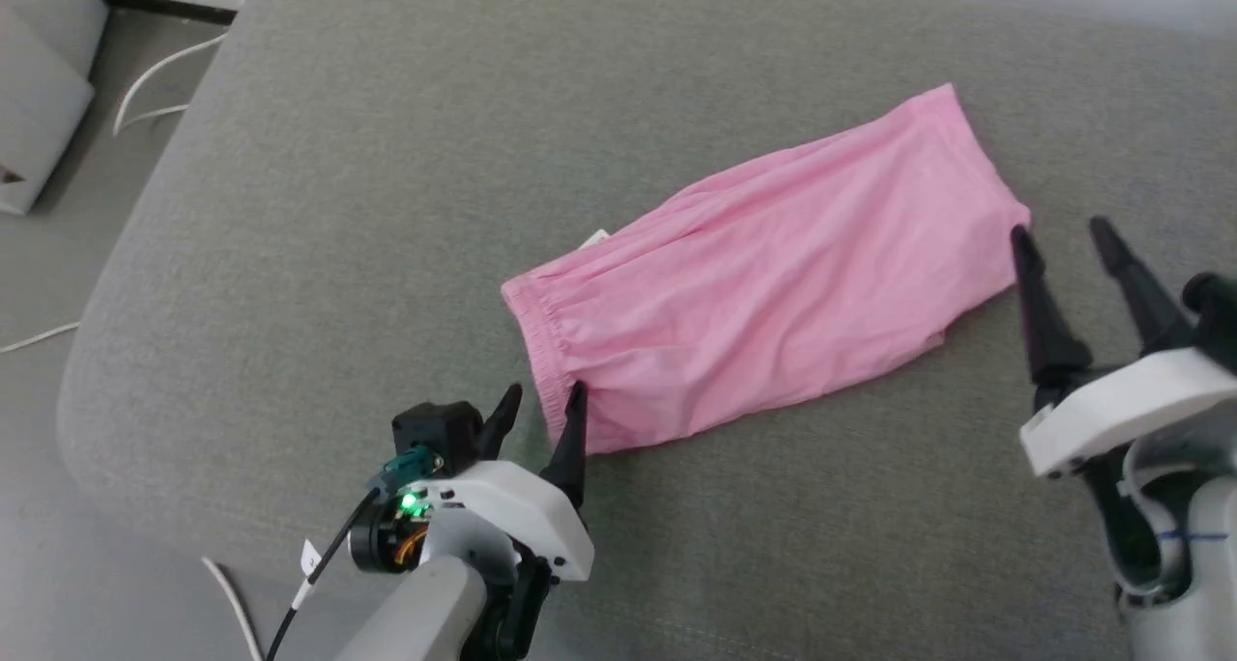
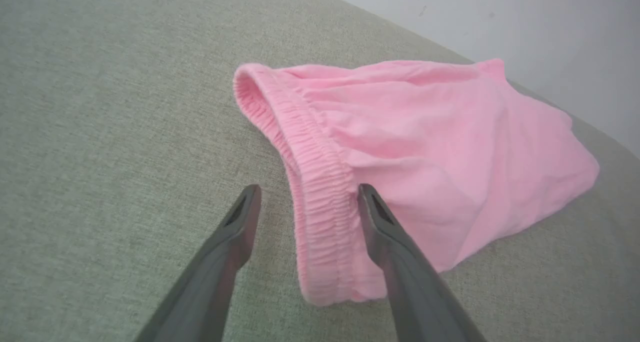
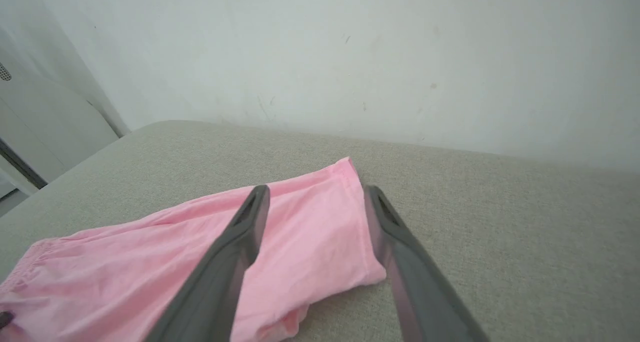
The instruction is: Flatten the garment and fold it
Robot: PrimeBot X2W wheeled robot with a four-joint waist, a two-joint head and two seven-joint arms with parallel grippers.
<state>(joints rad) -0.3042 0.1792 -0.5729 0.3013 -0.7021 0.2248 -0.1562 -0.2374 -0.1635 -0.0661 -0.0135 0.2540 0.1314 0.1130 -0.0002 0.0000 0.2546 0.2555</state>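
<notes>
Garment (image 1: 763,274) lies spread slantwise on a grey upholstered cushion (image 1: 387,158), with both hands open and empty.
Our left hand (image 1: 545,390) sets its wide-spread fingers either side of the gathered waistband (image 2: 320,182), and our right hand (image 1: 1060,229) stands just as wide at the opposite hem. We see a pale wall (image 3: 350,57) behind the cushion and white cables (image 1: 155,71) on the grey floor (image 1: 39,284) to the left.

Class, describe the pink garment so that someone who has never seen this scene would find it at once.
Start at the wide grey cushion that spans the head view. The garment lies slantwise across its middle, gathered waistband toward the left gripper. It is the only bright-pink thing there, and the only soft cloth.
</notes>
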